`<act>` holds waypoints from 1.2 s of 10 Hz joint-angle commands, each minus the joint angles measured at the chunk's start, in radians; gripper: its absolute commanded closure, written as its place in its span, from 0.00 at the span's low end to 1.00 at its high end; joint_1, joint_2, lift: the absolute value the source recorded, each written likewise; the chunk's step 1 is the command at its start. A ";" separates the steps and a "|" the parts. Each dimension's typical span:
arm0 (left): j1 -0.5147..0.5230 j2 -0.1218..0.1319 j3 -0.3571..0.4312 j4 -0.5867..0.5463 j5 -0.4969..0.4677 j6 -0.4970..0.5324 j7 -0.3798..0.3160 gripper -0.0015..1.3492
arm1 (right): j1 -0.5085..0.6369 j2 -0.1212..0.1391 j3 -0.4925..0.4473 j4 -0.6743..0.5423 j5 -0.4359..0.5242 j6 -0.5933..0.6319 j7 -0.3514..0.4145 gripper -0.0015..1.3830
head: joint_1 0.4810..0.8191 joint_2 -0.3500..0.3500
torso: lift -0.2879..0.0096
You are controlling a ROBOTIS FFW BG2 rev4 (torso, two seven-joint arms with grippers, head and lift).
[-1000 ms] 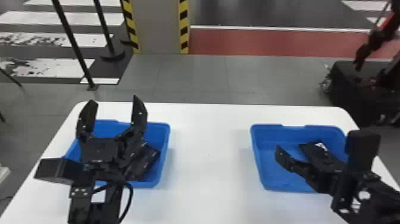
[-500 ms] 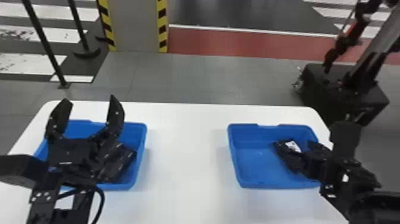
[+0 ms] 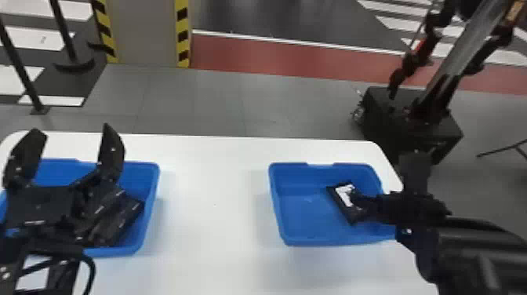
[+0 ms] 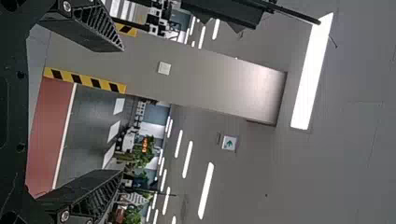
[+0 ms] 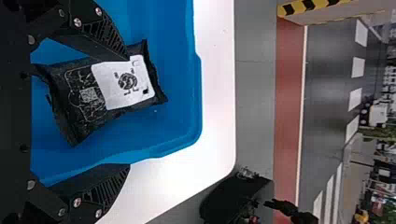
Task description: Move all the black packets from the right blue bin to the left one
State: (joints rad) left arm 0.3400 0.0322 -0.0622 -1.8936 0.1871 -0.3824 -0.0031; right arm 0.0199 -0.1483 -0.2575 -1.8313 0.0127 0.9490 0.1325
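Observation:
In the head view my left gripper [image 3: 71, 133] is parked above the left blue bin [image 3: 153, 192], which holds several black packets [image 3: 124, 213]. Its two fingers stand wide apart with nothing between them, as with the left gripper [image 4: 122, 110] in the left wrist view. Over the right side of the right blue bin [image 3: 306, 208] is my right gripper [image 3: 384, 176], open. A black packet [image 3: 345, 198] with a white label lies in that bin. In the right wrist view one finger of the right gripper [image 5: 127, 113] overlaps the edge of the packet [image 5: 123, 84]; the other is over the bin's rim.
Both bins stand on a white table [image 3: 213, 204], with a wide gap between them. Behind its right corner, on the floor, is a black robot base [image 3: 411, 125] with dark arms above it. A post [image 3: 23, 70] stands beyond the left corner.
The head view has swung right, so table and bins appear farther left. My right gripper has turned, its inner finger shifting rightward relative to the right bin. The left gripper has stayed open over its bin.

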 commanded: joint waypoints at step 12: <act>-0.001 0.014 -0.007 -0.010 -0.003 0.044 -0.002 0.07 | -0.113 0.009 0.047 0.176 0.004 0.060 -0.016 0.17 | 0.63 0.24 | 0.60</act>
State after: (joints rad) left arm 0.3387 0.0441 -0.0689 -1.9033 0.1841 -0.3388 -0.0046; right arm -0.0920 -0.1364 -0.2102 -1.6594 0.0165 1.0087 0.1167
